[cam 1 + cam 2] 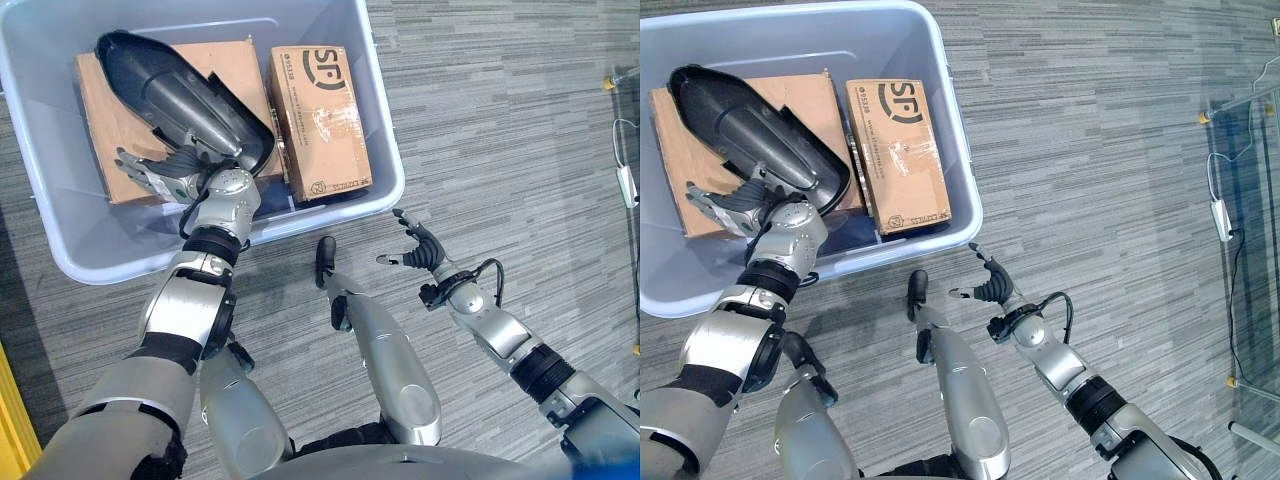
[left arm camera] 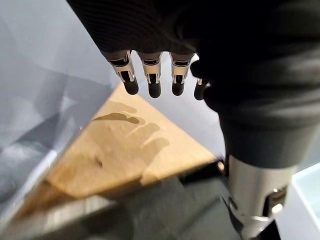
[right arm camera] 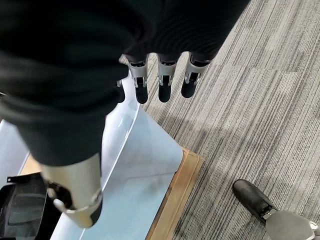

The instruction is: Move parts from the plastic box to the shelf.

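Observation:
A pale blue plastic box [image 1: 385,150] stands on a wooden base at the upper left. Inside it a long dark grey moulded part [image 1: 180,85] lies across a flat cardboard carton [image 1: 105,130], with a second carton [image 1: 318,120] beside it. My left hand [image 1: 165,178] is inside the box by the near end of the dark part. It is open, its fingers [image 2: 150,80] stretched above the cardboard [image 2: 130,150]. My right hand [image 1: 420,250] hovers open over the carpet just outside the box's near right corner, holding nothing, fingers [image 3: 162,82] straight.
Grey striped carpet [image 1: 500,120] spreads to the right of the box. A clear-panelled frame with metal legs [image 1: 1240,200] and a white cable stands at the far right. A yellow edge [image 1: 10,420] shows at the lower left.

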